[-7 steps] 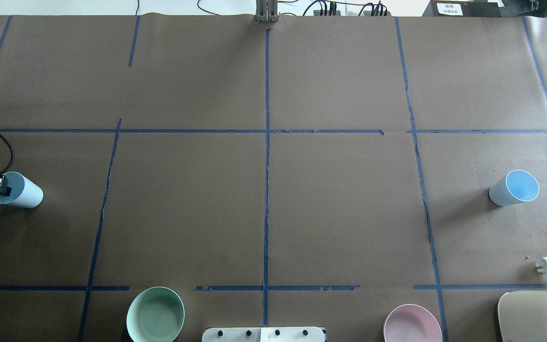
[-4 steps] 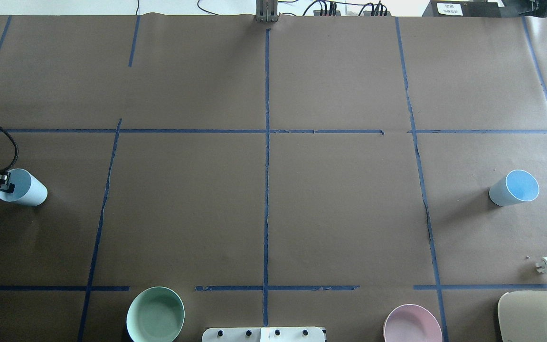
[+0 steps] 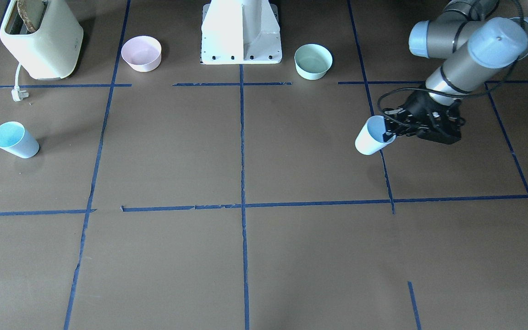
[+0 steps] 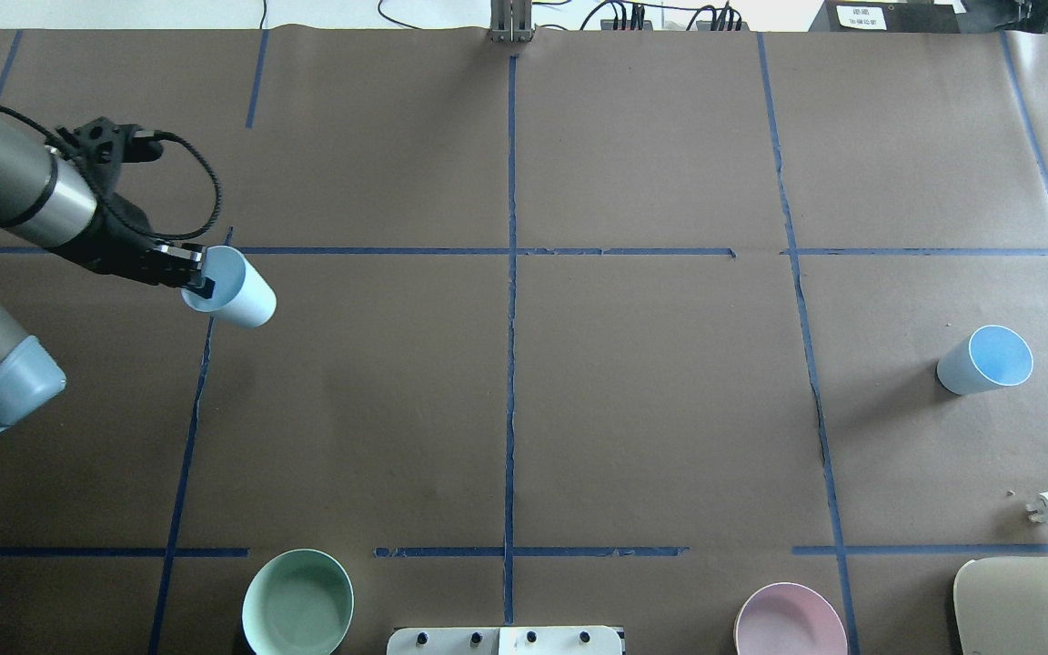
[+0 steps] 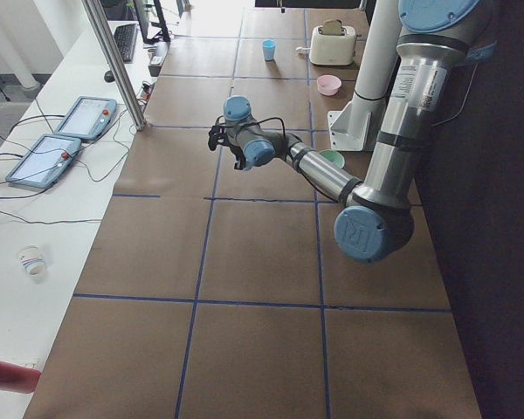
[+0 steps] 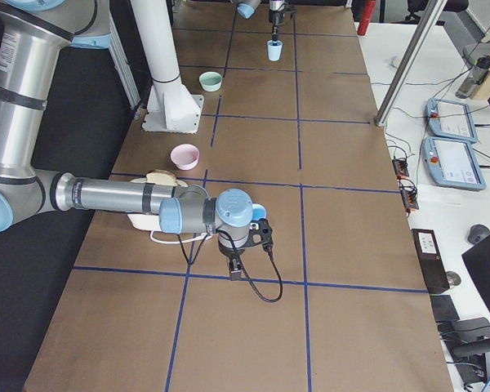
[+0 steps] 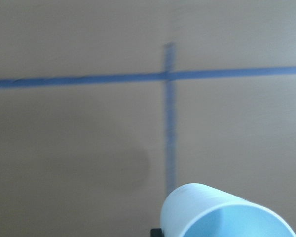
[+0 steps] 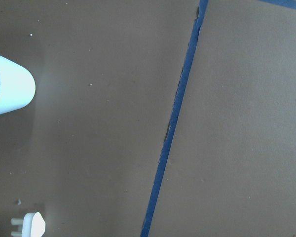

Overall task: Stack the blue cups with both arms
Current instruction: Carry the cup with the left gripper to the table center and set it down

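My left gripper [image 4: 201, 278] is shut on the rim of one blue cup [image 4: 240, 291] and holds it tilted above the table, left of centre. It shows in the front view too, gripper [image 3: 390, 133] on cup [image 3: 369, 138]. The cup fills the bottom of the left wrist view [image 7: 222, 212]. The other blue cup [image 4: 984, 359] stands alone at the right and shows at the edge of the right wrist view [image 8: 7, 84]. My right gripper [image 6: 231, 258] shows only in the exterior right view, near that cup; I cannot tell if it is open or shut.
A mint-green bowl [image 4: 297, 602] and a pink bowl [image 4: 790, 623] sit at the near edge beside the white pedestal base [image 3: 241, 32]. A cream toaster [image 4: 1029, 605] with a white plug [image 4: 1047, 508] stands at the near right corner.
My left gripper has carried its cup from the table's far left edge to the right and away from the robot. The right-hand cup has not moved.
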Tool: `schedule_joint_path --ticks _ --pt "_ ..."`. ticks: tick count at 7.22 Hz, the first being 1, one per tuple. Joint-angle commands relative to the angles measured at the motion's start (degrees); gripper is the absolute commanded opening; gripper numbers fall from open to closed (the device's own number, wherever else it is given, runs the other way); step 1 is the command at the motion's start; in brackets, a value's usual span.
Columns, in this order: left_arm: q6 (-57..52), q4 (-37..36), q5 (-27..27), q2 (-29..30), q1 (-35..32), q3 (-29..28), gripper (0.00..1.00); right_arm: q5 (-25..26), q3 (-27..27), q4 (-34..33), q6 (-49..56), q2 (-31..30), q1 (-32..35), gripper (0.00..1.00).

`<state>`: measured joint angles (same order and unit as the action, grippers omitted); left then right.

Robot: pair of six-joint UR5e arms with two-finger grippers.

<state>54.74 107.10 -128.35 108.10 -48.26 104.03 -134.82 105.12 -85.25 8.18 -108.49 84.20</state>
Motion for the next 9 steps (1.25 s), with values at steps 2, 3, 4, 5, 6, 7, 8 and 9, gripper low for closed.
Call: schedule_joint_path --ticks 2,3,4,5,6,7,8,9 --pt "15.53 -11.02 14.4 19.29 14.05 -5.73 0.0 0.26 0.0 0.0 -0.01 0.04 0.0 1.0" --pt "18.61 -11.03 17.31 24.56 16.42 -11.25 0.0 0.26 0.0 0.0 -0.01 0.04 0.0 1.0" --pt "18.99 -10.77 21.95 27.22 19.32 -15.13 0.0 0.26 0.0 -0.09 -0.01 0.04 0.0 1.0" --pt "20.82 -10.42 22.7 27.94 19.87 -16.47 0.01 0.26 0.0 0.0 -0.01 0.04 0.0 1.0" --pt "21.1 -10.5 22.79 27.95 20.4 -16.92 0.07 0.26 0.0 0.0 -0.01 0.04 0.0 1.0" --pt "21.19 -10.42 22.79 27.86 20.4 -17.19 0.33 0.18 0.0 0.0 -0.01 0.04 0.0 1.0" --pt "20.76 -10.42 22.79 27.78 20.4 -17.28 0.91 0.26 0.08 0.08 0.08 0.12 0.0 1.0" --pt "21.02 -10.68 22.88 27.78 20.4 -17.1 1.0 0.18 0.09 0.08 -0.01 0.12 0.0 1.0"
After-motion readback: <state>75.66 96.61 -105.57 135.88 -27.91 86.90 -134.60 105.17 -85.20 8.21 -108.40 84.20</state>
